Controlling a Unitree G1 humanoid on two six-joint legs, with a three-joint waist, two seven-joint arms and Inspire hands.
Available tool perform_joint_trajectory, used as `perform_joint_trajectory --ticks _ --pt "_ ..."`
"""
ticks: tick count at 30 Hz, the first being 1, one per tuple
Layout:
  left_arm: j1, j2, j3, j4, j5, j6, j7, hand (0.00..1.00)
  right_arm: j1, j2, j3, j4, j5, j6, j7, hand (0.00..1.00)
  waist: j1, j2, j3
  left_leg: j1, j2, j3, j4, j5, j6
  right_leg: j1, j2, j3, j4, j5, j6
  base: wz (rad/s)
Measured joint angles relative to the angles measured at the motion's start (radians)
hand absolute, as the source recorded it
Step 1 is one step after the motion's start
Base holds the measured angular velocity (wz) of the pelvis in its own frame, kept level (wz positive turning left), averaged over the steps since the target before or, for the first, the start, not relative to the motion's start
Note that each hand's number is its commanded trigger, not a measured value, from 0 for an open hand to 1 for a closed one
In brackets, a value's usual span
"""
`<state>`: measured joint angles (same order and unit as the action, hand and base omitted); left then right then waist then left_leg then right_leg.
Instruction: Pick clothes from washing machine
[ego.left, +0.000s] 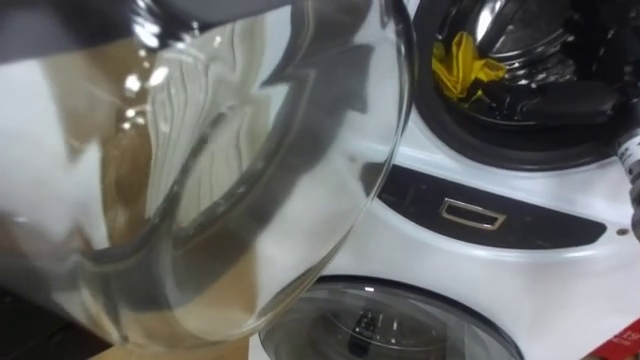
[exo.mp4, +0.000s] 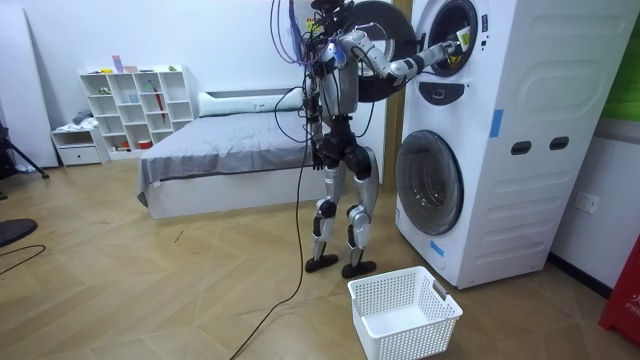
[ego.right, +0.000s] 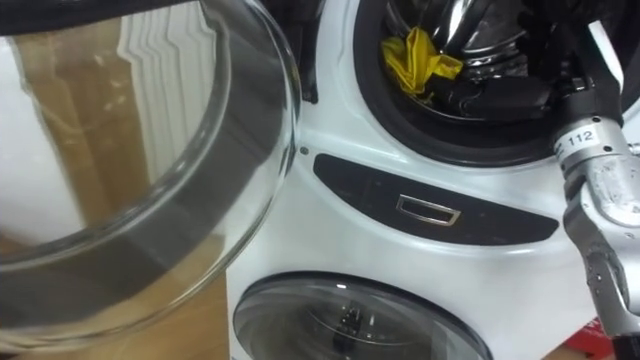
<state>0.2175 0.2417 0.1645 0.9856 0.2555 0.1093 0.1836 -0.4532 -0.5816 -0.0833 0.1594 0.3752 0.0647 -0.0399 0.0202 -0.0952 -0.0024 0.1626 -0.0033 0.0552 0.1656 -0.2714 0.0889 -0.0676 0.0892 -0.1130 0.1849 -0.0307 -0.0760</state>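
- While the robot stands upright before the stacked washing machine (exo.mp4: 520, 190), its right arm reaches into the upper drum (ego.right: 480, 30).
- The right hand (ego.right: 500, 95) lies dark along the drum's lower rim, just beside a yellow cloth (ego.right: 418, 58); whether its fingers grasp anything I cannot tell.
- The cloth sits bunched at the drum's left front edge.
- The glass door (ego.left: 250, 170) hangs open to the left.
- A white basket (exo.mp4: 405, 338) stands on the floor (exo.mp4: 150, 290) near the machine's front corner.

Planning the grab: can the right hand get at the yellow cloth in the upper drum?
Probably yes: the door is swung wide and the right hand lies inside the drum right beside the yellow cloth, nothing visible between them.
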Motion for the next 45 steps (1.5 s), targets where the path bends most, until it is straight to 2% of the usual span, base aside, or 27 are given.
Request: perform_joint_trajectory --ticks 7,10,14,17,22,28,32,39,42,45 --pt "0.015 0.0 0.009 -0.064 0.0 -0.005 0.0 0.0 -0.001 -0.007 0.002 0.018 -0.091 0.001 0.071 0.0 0.006 -0.002 -0.0015 0.003 0.0 0.012 0.0 0.0 0.0 0.001 0.001 0.006 0.0 0.0 0.0 -0.02" --pt "0.019 0.002 0.009 -0.064 0.002 -0.006 0.0 0.0 -0.004 -0.027 0.014 0.048 -0.145 0.001 0.108 0.0 0.015 -0.005 -0.0034 0.006 0.0 0.013 0.0 0.0 0.0 0.005 0.0 0.004 0.0 0.0 0.0 -0.01" --pt "0.03 0.002 0.006 -0.057 0.005 -0.006 0.0 0.0 -0.059 -0.032 0.06 0.134 -0.239 0.001 0.136 0.0 0.016 -0.014 -0.0037 0.008 -0.002 0.012 0.001 0.0 0.0 0.008 -0.002 0.0 0.001 0.0 -0.001 0.01" --pt "0.032 0.001 0.006 -0.042 0.005 -0.004 0.0 0.0 -0.101 -0.032 0.075 0.2 -0.329 0.002 0.168 0.0 0.022 -0.018 -0.0007 0.007 -0.003 0.01 -0.004 0.0 0.0 0.008 -0.003 -0.001 0.001 0.002 -0.004 0.0" --pt "0.023 0.006 -0.009 -0.022 -0.001 0.002 0.0 0.0 -0.193 -0.032 0.106 0.327 -0.444 0.003 0.173 0.0 0.032 -0.029 -0.003 0.007 -0.004 -0.007 -0.003 0.0 0.0 0.012 -0.006 -0.018 0.0 0.003 -0.005 0.07" --pt "0.021 0.016 -0.014 -0.022 -0.001 0.016 -0.014 0.0 -0.223 -0.035 0.118 0.375 -0.519 0.003 0.169 0.0 0.047 -0.048 0.0072 0.005 -0.004 -0.008 -0.003 0.0 0.0 0.011 -0.007 -0.026 0.0 0.003 -0.005 0.01" --pt "0.01 0.019 -0.014 -0.022 -0.001 0.015 -0.021 0.0 -0.236 -0.036 0.15 0.376 -0.588 0.004 0.161 0.0 0.069 -0.056 0.0012 0.006 -0.003 -0.004 0.0 0.0 0.0 0.013 -0.007 -0.032 0.0 0.003 -0.005 -0.02" --pt "0.004 0.024 -0.021 -0.022 0.0 0.017 -0.039 0.0 -0.259 -0.047 0.191 0.384 -0.697 0.004 0.16 0.0 0.093 -0.052 0.0041 0.006 -0.004 -0.008 0.002 0.0 0.0 0.015 -0.009 -0.041 0.0 0.003 -0.005 0.01" --pt "0.003 0.024 -0.034 -0.021 -0.001 0.035 -0.039 0.0 -0.276 -0.05 0.214 0.393 -0.702 0.023 0.156 0.0 0.096 -0.044 0.0094 0.006 -0.006 -0.01 0.005 0.0 -0.001 0.017 -0.011 -0.042 0.0 0.006 -0.009 0.0" --pt "0.003 0.024 -0.047 -0.021 -0.001 0.045 -0.04 0.0 -0.277 -0.05 0.218 0.395 -0.702 0.025 0.15 0.0 0.097 -0.04 0.0111 0.006 -0.007 -0.012 0.006 0.0 -0.001 0.018 -0.012 -0.043 0.001 0.006 -0.009 0.0"
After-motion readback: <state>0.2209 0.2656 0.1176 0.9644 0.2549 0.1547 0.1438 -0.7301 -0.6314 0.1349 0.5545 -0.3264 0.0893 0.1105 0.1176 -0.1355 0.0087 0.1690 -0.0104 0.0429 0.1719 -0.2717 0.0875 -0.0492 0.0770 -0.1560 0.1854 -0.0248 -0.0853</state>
